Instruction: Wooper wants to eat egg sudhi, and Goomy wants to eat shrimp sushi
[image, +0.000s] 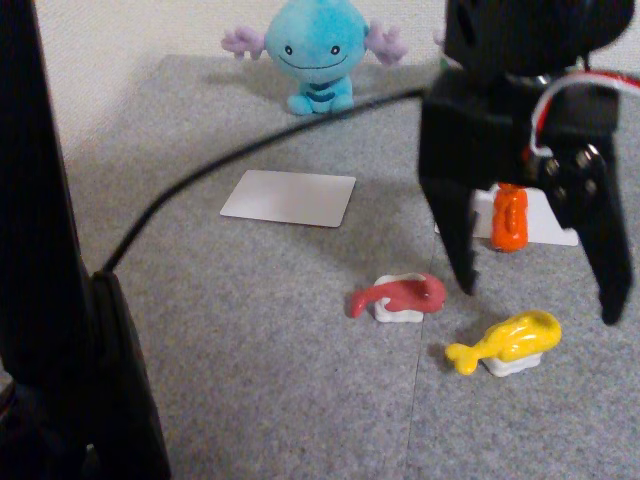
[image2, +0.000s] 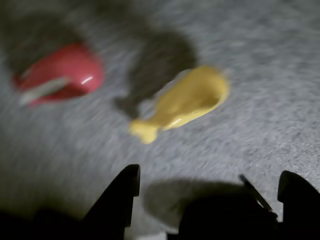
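Open jaws (image: 540, 305) hang empty over the sushi pieces on the grey counter (image: 250, 330).

In the fixed view Wooper (image: 314, 52) sits far behind the jaws, to their left, at the counter's back edge, with a white card (image: 290, 197) lying between it and them. The pink-red sushi (image: 400, 297) lies just left of the left jaw tip. The egg sudhi (image: 507, 343) lies below and between the spread tips, untouched; the blurred wrist view shows it (image2: 185, 102) ahead of the jaws. The shrimp sushi (image: 509, 216) stands upright behind them on another white card (image: 550, 225).
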